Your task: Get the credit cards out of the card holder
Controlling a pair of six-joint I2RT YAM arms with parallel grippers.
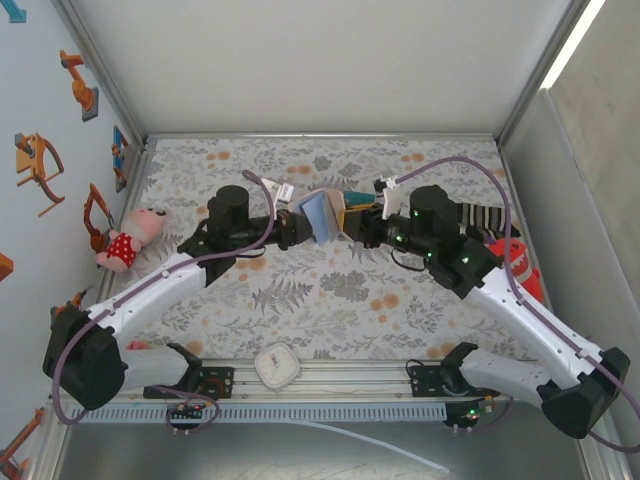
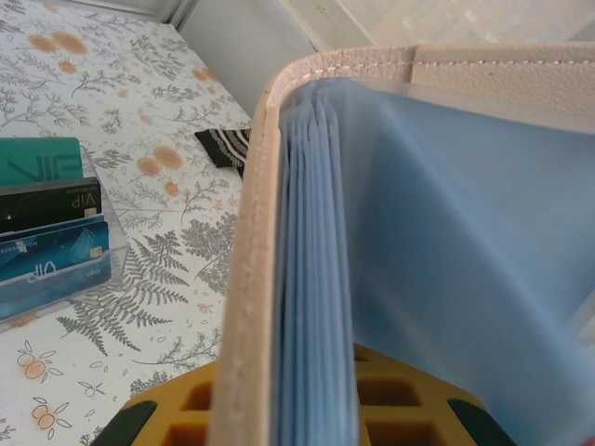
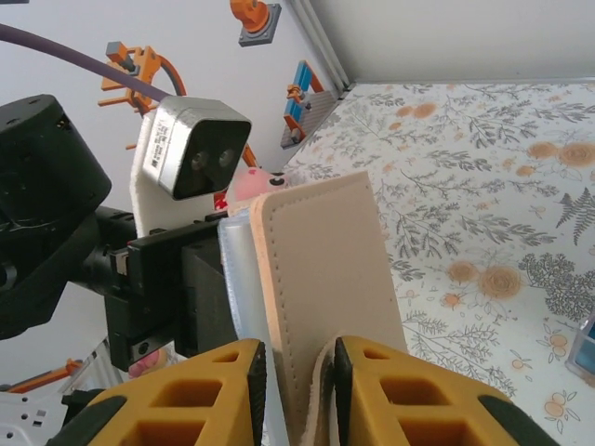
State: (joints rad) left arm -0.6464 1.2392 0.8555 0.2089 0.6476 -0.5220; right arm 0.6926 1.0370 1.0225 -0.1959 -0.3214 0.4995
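Tan card holder (image 1: 321,213) pinched by left pincer (image 1: 300,228), right pincer (image 3: 296,372) straddling flap, grip unclear, left wrist shows cards (image 2: 51,232)

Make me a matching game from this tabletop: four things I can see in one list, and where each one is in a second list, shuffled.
Things:
1. card holder
2. plush toy
3. small clock
4. striped sock

Places:
A. near edge of the table, about midway across
B. left edge
C. right side
D. centre, held up off the surface

Pairs: 1-D, 2-B, 3-A, 4-C.
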